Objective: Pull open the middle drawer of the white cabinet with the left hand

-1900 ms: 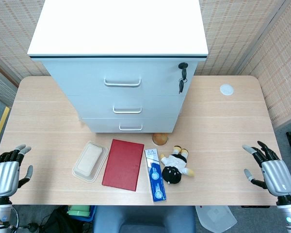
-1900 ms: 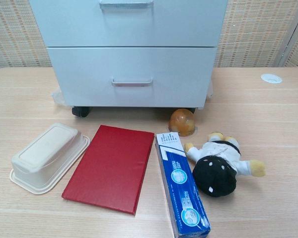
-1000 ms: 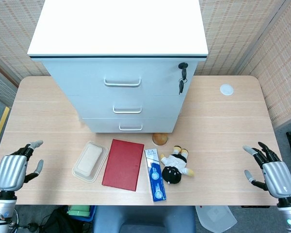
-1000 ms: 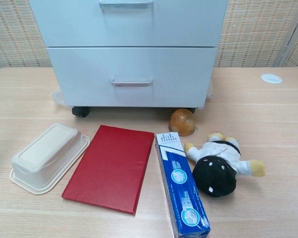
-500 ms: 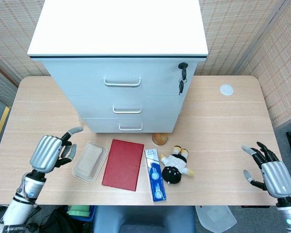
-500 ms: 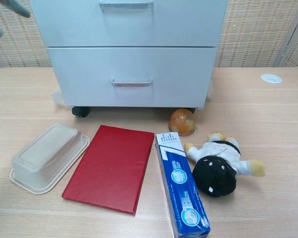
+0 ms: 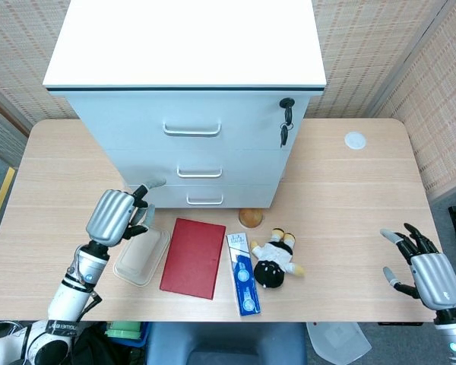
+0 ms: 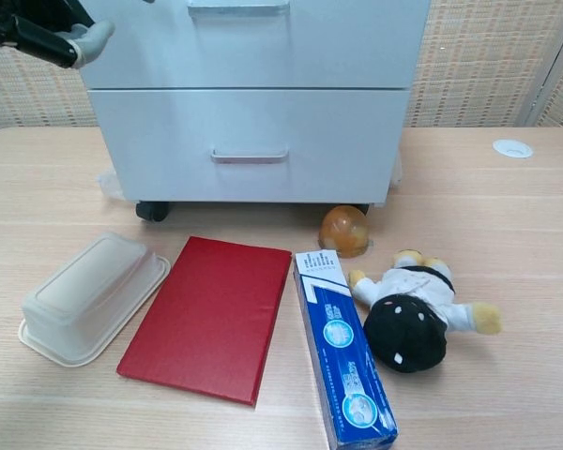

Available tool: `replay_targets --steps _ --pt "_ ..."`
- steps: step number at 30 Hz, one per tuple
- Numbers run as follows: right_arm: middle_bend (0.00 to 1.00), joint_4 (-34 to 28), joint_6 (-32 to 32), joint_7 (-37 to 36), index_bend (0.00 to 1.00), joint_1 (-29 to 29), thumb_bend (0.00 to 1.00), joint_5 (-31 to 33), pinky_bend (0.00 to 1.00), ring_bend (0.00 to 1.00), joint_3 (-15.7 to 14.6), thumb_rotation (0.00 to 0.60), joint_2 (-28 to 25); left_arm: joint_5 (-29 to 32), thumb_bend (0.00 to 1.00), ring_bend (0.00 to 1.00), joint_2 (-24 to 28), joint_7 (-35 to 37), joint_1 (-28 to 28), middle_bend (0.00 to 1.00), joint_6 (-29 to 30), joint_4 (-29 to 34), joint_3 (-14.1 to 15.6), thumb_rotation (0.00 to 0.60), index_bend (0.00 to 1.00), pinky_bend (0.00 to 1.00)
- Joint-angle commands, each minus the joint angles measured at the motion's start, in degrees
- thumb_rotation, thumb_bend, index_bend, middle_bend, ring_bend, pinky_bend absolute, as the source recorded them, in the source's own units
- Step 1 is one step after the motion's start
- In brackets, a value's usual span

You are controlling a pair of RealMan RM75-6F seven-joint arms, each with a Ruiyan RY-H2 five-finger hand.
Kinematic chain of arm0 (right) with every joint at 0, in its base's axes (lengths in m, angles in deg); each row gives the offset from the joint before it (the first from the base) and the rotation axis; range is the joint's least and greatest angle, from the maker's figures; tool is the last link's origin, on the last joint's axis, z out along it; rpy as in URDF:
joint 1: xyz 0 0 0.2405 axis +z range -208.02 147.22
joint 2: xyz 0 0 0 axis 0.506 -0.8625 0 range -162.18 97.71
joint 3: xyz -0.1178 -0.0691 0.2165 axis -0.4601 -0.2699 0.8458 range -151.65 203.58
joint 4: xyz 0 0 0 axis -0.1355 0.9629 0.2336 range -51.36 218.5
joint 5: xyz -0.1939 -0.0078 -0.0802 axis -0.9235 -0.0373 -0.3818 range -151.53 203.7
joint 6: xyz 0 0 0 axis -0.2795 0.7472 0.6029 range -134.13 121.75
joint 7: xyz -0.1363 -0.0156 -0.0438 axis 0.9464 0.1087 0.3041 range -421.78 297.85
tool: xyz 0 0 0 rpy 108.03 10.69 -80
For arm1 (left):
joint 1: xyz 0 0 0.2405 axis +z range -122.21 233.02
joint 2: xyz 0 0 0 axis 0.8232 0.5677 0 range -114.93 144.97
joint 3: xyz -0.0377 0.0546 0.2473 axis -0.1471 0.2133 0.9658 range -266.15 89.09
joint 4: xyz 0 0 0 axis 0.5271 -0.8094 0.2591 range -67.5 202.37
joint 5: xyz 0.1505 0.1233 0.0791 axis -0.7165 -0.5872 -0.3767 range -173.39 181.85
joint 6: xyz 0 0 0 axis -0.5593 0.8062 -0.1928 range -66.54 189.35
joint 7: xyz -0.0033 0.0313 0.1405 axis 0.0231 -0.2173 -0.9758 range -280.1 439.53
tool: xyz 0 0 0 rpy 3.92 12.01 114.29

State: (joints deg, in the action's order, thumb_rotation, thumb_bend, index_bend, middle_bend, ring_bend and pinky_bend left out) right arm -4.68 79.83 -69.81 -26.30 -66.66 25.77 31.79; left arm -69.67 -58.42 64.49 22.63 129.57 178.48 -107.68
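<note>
- Left hand (image 7: 118, 214), fingers apart, holding nothing, hovers at seven o'clock of the shut middle drawer (image 7: 199, 165).
- Right hand (image 7: 429, 272) spread, empty, at four o'clock.

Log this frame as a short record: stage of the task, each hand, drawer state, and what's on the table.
stage: approach; middle drawer not yet touched
left hand: raised above the beige tray, front-left of the white cabinet, holding nothing, short of the middle handle
right hand: at the table's right front edge, fingers spread, empty
drawers: all three look closed
keys: hanging in the lock at the top drawer's right
table items: red book, blue box, plush doll, amber ball
</note>
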Motion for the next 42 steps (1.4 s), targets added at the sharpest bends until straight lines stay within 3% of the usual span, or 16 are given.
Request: replay_targets --steps 1,22,42 --pt "0.25 0.16 0.06 -0.17 0.18 -0.07 0.31 0.1 0.18 0.14 0.0 0.6 0.05 1.72 0.58 1.0 -1.69 -1.66 -2.01 0.91 -0.16 -0.42 -1.1 0.6 0.22 1.0" --pt "0.25 1.8 0.03 -1.7 0.18 -0.54 0.31 0.61 0.18 0.14 -0.27 0.6 0.26 10.33 0.58 1.0 -6.89 -5.86 -9.63 0.92 -1.28 -4.33 -3.02 0.6 0.23 1.0" --pt "0.25 2.52 -0.01 -2.31 0.18 -0.77 0.31 0.86 0.18 0.14 -0.27 0.6 0.32 11.56 0.58 1.0 -6.99 -6.14 -11.34 0.92 -0.26 -4.12 -1.61 0.6 0.29 1.0"
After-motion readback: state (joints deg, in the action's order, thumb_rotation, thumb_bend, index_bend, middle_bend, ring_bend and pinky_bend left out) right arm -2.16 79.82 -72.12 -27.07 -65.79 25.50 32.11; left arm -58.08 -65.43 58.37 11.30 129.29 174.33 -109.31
